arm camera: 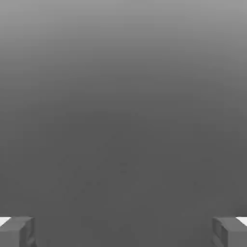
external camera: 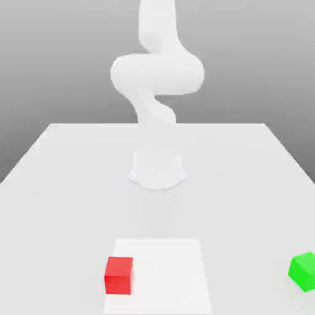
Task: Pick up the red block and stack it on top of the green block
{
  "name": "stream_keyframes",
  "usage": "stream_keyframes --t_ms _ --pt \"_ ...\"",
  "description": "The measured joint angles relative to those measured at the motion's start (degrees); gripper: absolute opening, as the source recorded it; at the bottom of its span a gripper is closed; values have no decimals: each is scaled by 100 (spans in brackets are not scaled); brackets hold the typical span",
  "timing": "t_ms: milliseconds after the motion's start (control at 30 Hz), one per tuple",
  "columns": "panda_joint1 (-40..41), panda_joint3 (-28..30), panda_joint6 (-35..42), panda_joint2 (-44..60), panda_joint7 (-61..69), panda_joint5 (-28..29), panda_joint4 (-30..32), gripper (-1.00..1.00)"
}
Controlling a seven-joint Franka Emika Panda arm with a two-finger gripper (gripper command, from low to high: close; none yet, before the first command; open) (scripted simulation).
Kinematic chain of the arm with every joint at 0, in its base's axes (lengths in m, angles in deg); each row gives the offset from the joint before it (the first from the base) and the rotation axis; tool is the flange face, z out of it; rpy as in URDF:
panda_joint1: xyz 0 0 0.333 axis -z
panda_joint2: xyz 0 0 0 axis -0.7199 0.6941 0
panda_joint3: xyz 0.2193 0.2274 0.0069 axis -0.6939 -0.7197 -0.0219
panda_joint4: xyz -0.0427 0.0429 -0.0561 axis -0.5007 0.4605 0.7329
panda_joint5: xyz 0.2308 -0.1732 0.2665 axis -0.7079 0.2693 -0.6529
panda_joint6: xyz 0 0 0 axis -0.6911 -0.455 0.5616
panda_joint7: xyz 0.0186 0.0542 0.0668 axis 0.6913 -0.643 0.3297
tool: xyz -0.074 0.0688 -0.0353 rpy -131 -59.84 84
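We note a pale, matte white tabletop against a plain grey backdrop. The white arm rises from its round base at the far middle. A brighter square patch lies near the front edge. The red block, a smooth cube, sits on that patch's left side in the exterior view; the green block sits well apart at the right edge. In the hand view, the tool stands wide, grey fingertips far apart, nothing between.

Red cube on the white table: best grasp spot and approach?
Take the small smooth red cube from straight above, open gripper fingers closing on two opposite flat side faces. It sits flat and alone on the white table, green cube well apart.
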Motion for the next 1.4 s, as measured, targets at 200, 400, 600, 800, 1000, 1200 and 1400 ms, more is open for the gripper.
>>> stream_keyframes --t_ms 200,400,600,800,1000,1200,1400 --pt "-15 239 -589 1281 241 -67 410 0" --pt "11 432 -1160 2529 492 -158 809 0" --pt "122 556 -1733 3775 735 -235 1208 0" --pt "269 562 -2405 5016 928 -294 1485 0" --pt "419 366 -3083 5846 1102 -522 1380 -100" --pt "409 380 -3019 5767 1086 -498 1394 -100" --pt "134 284 -2155 4908 891 -120 1396 -100"
